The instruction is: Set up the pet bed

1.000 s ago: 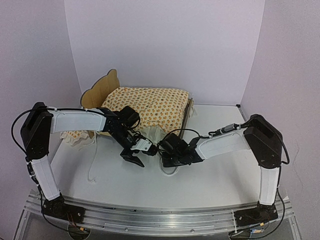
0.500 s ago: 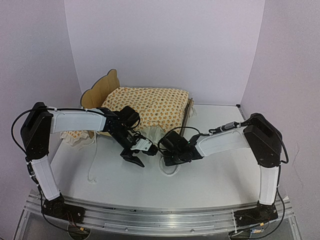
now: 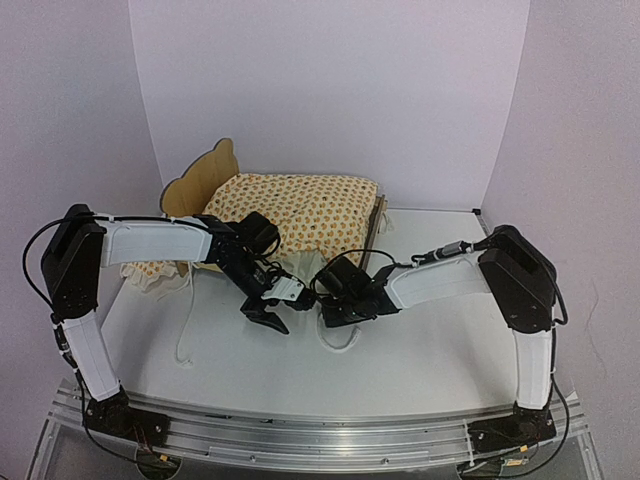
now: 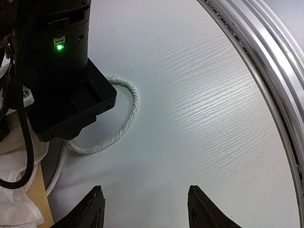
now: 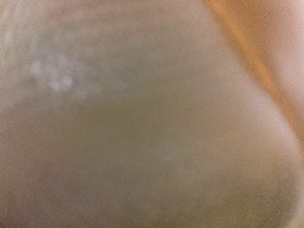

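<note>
In front of the pet bed (image 3: pixel 196 186), the left gripper (image 3: pixel 266 316), right gripper (image 3: pixel 326 300) and a looped white cord (image 4: pixel 124 127) block passage. Right of the pet bed, the table (image 3: pixel 430 350) lies open.

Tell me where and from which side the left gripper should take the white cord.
Probably the outer bend of the white cord, coming straight down. The cord lies flat on the table, and that bend curves clear of the right arm and its black wrist, so the open left gripper can straddle it.

Pale lilac walls (image 3: pixel 330 90) around a white woodgrain table (image 3: pixel 430 355), soft even light
</note>
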`<state>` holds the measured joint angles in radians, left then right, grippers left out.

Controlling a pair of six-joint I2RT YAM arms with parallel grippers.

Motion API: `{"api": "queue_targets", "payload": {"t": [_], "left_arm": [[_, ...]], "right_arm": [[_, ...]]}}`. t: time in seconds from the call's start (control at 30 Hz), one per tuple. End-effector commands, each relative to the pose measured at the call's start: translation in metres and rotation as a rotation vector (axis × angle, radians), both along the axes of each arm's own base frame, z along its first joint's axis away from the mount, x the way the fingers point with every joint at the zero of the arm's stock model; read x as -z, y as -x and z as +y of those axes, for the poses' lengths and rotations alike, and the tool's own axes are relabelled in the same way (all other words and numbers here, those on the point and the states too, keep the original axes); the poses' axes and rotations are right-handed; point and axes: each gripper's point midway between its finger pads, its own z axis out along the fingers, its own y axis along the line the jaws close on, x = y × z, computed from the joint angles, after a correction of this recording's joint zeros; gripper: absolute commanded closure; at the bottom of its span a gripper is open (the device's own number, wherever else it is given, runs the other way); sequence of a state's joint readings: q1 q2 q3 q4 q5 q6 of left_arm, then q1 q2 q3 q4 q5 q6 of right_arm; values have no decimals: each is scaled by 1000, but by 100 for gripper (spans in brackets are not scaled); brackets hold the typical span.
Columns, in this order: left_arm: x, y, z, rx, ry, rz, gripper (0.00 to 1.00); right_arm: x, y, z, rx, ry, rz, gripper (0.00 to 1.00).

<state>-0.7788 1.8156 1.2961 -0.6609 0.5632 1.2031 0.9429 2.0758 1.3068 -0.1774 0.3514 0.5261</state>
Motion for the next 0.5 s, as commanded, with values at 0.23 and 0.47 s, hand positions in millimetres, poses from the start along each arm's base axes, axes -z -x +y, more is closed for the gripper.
{"api": "queue_targets", "payload": {"t": [0.23,0.47], "left_arm": [[-26,-11,-7,-16,58,-42,42],[-26,-12,-6,-20,57,-42,42]], "right_arm": [[34,40,-21,-60,86,114,75],[46,47,-29,-29,114,132,78]]}}
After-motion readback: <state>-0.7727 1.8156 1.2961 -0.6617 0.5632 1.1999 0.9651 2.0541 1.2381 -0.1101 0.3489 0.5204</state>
